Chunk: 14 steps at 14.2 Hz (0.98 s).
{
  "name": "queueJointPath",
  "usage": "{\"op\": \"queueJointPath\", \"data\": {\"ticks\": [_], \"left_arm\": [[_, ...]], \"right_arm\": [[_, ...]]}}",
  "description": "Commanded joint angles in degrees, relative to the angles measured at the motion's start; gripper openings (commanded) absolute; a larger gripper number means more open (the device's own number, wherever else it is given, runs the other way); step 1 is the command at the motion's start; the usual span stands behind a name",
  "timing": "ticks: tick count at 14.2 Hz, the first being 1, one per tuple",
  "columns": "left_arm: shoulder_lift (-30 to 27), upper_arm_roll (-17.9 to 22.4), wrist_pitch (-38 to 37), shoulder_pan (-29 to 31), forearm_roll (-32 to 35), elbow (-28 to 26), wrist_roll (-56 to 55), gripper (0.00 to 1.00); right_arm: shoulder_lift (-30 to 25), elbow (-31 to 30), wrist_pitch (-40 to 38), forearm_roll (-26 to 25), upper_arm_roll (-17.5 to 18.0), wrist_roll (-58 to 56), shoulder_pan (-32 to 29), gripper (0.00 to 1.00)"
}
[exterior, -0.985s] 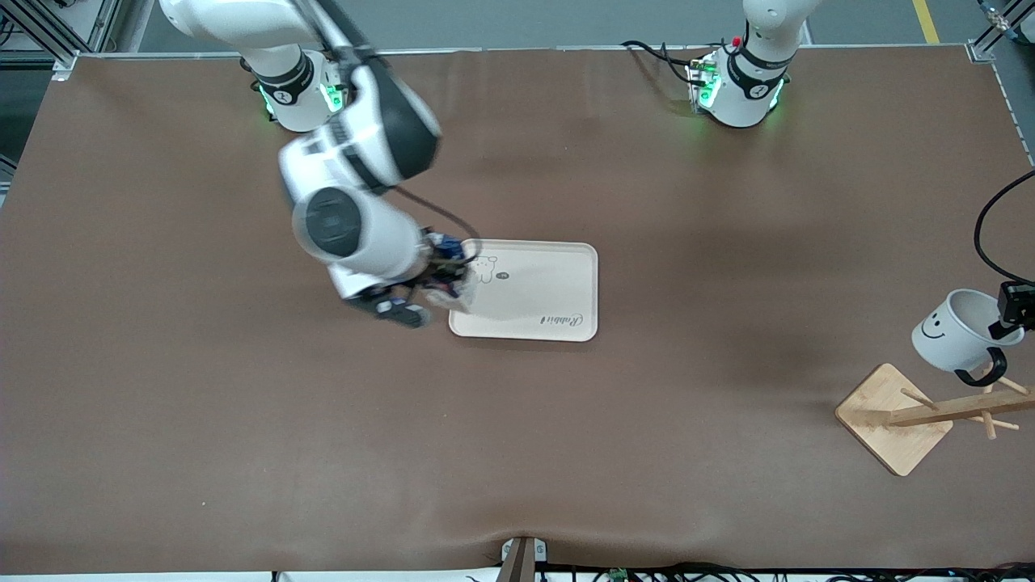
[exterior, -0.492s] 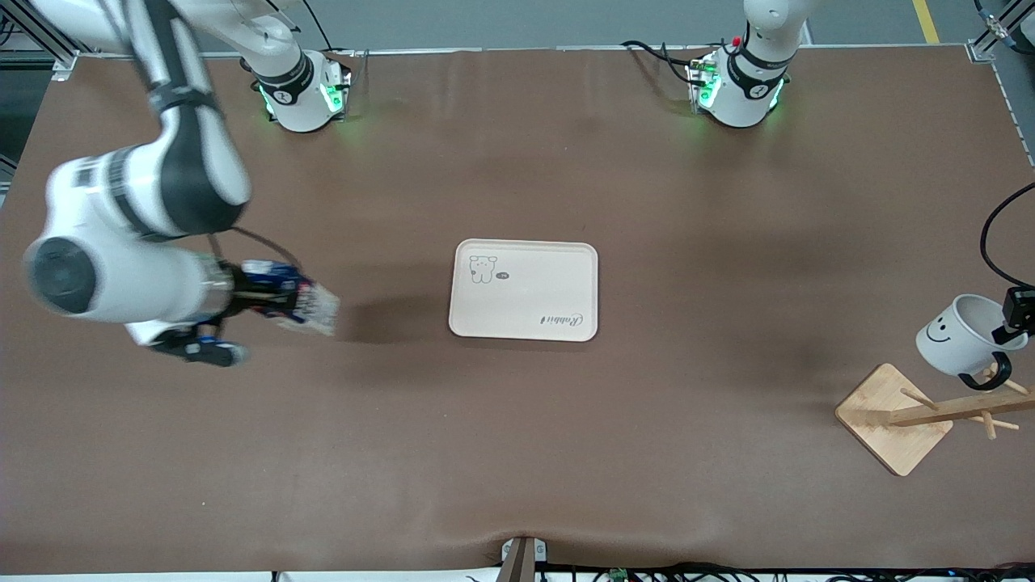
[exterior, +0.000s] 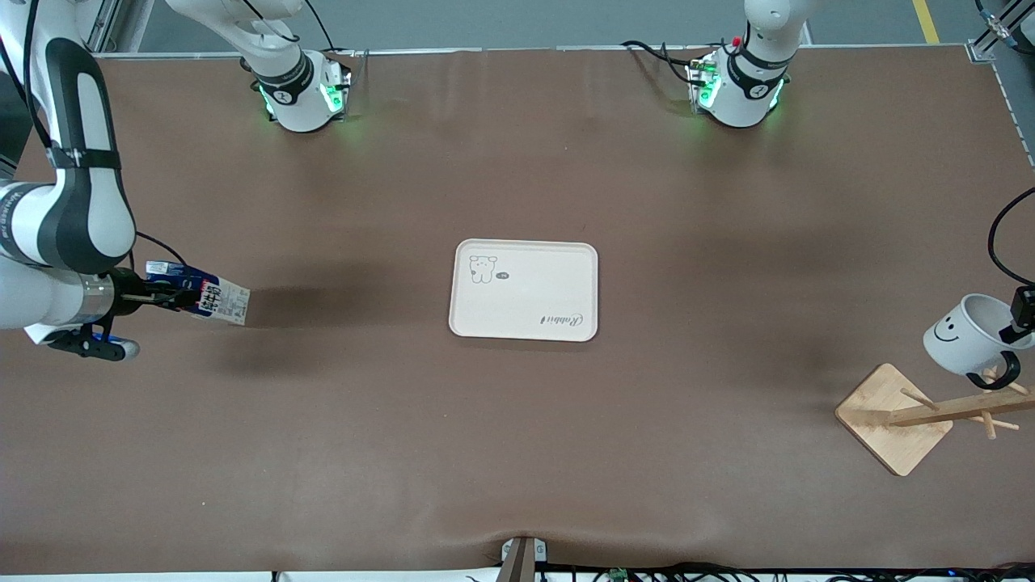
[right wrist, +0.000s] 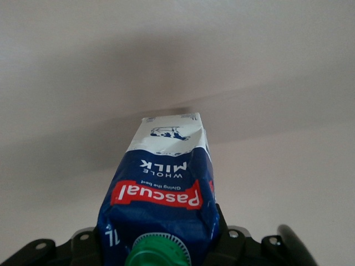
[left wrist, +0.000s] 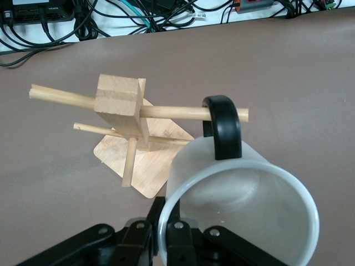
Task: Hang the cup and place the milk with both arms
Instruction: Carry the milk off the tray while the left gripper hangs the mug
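Nearest the front camera, at the left arm's end of the table (exterior: 517, 453), stands a wooden rack (exterior: 922, 416): a square bamboo base with a post and thin dowel pegs sticking out. In the left wrist view the rack (left wrist: 119, 108) shows its block-shaped post top and crossing pegs, and one peg passes through the black loop handle of the cup (left wrist: 244, 205).

The cup (exterior: 966, 335), white with a smiley face on its side, hangs tilted over the rack, its handle low against a peg. The left hand (exterior: 1020, 317) is closed on the cup's rim, one finger inside the mug and one outside, as the left wrist view shows at the left hand (left wrist: 169, 235).

Farther from the camera, in the middle of the table, lies a cream tray (exterior: 524, 288) with a small bear drawing and the word "Rabbit" printed on it.

At the right arm's end, the right hand (exterior: 149, 296) is clamped on the top of the milk (exterior: 202, 295), holding it nearly upright in the air over bare table, well apart from the tray. In the right wrist view the milk (right wrist: 163, 194) points away from the camera, green cap closest, between the fingers of the right hand (right wrist: 161, 244).

The two arm bases, lit green, stand along the table's farthest edge.
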Motion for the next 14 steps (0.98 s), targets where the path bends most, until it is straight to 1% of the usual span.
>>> {"op": "queueJointPath", "data": {"ticks": [1,2,3,4,5,6,7,9,11,12,14], "left_arm": [[0.4,-0.5,-1.0,0.5,-0.4,1.8,1.1,0.16],[0.4,-0.5,-1.0,0.5,-0.4,1.8,1.1,0.48],[0.3,-0.5,-1.0,0.5,-0.4,1.8,1.0,0.99],[0.1,-0.5,-1.4,0.4,-0.4,1.9,0.8,1.00],[-0.2,-0.5,-2.0,0.1,-0.4,2.3,0.6,1.00],[-0.3,-0.5,-3.1,-0.1,-0.4,2.8,0.2,1.00],[-0.6,-1.0,-4.6,-0.1,-0.4,3.4,-1.3,1.00],[-1.7,-1.3,-7.3,-0.7,-0.1,3.7,-5.0,1.00],[-4.0,-2.1,-10.5,-2.4,1.7,3.6,-10.9,1.00],[-5.2,-3.2,-12.6,-2.9,3.8,3.6,-15.3,1.00],[-7.1,-6.8,-15.9,-2.9,8.0,3.6,-22.2,1.00]], "right_arm": [[-3.0,-7.9,6.4,-1.3,1.4,-2.6,-2.2,0.00],[-3.0,-8.8,7.0,-1.2,1.4,-3.2,-2.4,0.00],[-2.9,-9.4,7.3,-1.1,1.4,-3.1,-2.5,0.00],[-2.8,-9.7,7.4,-1.0,1.4,-3.1,-2.5,0.00],[-2.4,-9.6,7.4,-0.8,1.4,-3.1,-2.6,0.02],[-2.3,-9.2,7.4,-0.7,1.4,-3.1,-2.6,0.30],[-2.3,-8.7,7.4,-0.7,1.4,-3.0,-2.5,0.99],[-1.6,-6.9,6.8,-0.7,1.4,-3.0,-2.6,1.00],[-1.6,-5.7,6.3,-0.7,1.4,-2.7,-2.4,1.00],[-1.6,-4.5,5.4,-0.7,1.5,-2.4,-2.1,1.00],[-1.5,-1.0,2.6,-0.7,1.5,-2.5,-2.0,1.00]]}}
